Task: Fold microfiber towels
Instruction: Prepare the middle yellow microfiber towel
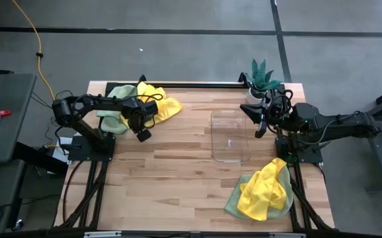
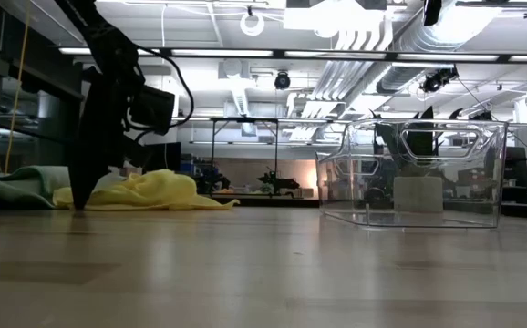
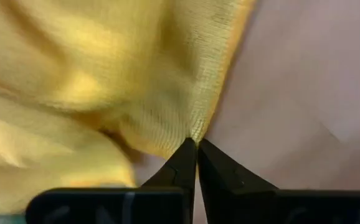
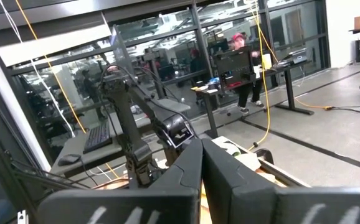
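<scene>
A bright yellow towel [image 1: 159, 106] lies crumpled at the table's far left, partly on a sage green towel [image 1: 114, 110]. My left gripper [image 1: 142, 133] points down at the yellow towel's near side and is shut on its edge. It stands at the table top in the low view [image 2: 79, 202]. My right gripper [image 1: 258, 127] is shut and empty. It is held above the table at the right, beside a clear container. A second yellow towel [image 1: 265, 190] lies bunched on a green one [image 1: 234, 199] at the near right. My left gripper pinches the yellow towel's stitched edge [image 3: 197, 129] at the very tips of its two fingers, where the hem runs to a point. The fingers come from above, pointing down. The rest of the towel lies slack on the table [image 2: 149, 191]; one layer or several, I cannot tell.
A clear plastic container [image 1: 230, 135] stands right of centre, and it shows in the low view [image 2: 414, 173]. A small potted plant [image 1: 262, 77] stands at the far right corner. Bare wood lies at the table's centre and near left [image 1: 158, 185].
</scene>
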